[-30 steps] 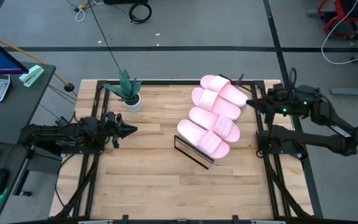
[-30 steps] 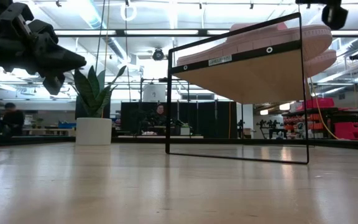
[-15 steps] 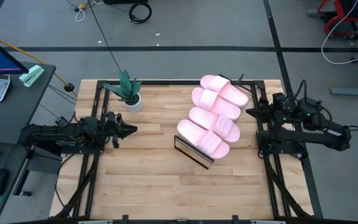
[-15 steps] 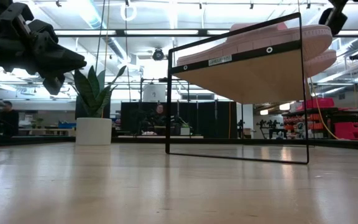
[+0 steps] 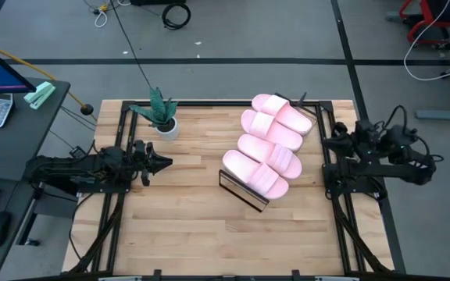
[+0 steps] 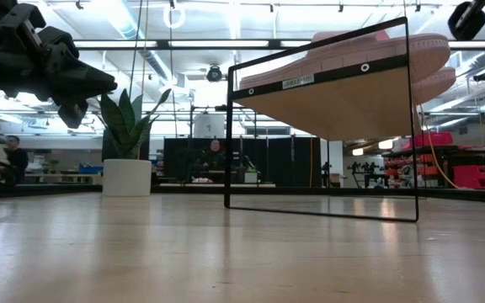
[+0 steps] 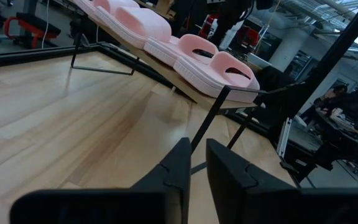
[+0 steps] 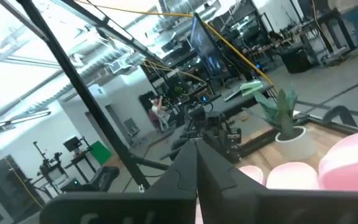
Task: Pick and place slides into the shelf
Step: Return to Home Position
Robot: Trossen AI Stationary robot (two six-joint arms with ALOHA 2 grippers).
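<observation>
Several pale pink foam slides (image 5: 268, 144) lie side by side, soles down, on the slanted light-wood shelf (image 5: 241, 192) right of the table's middle. In the low view the shelf board (image 6: 343, 105) tilts on its thin black frame, with the slides (image 6: 369, 50) on top. My left gripper (image 5: 165, 161) hovers slightly open over the table's left part, pointing at the shelf, and its wrist view shows the slides (image 7: 185, 46) ahead. My right gripper (image 5: 326, 144) is shut at the table's right edge, beside the shelf and touching nothing.
A potted plant in a white pot (image 5: 162, 117) stands near the far left of the table. Black frame rails run along both table sides. Bare wood lies between the left gripper and the shelf, and along the near edge. A person sits far off in the room (image 6: 217, 156).
My right arm has drawn back from beside the far slides toward the table's right edge and folded in over its base. The left arm, the slides and the shelf have stayed where they were.
</observation>
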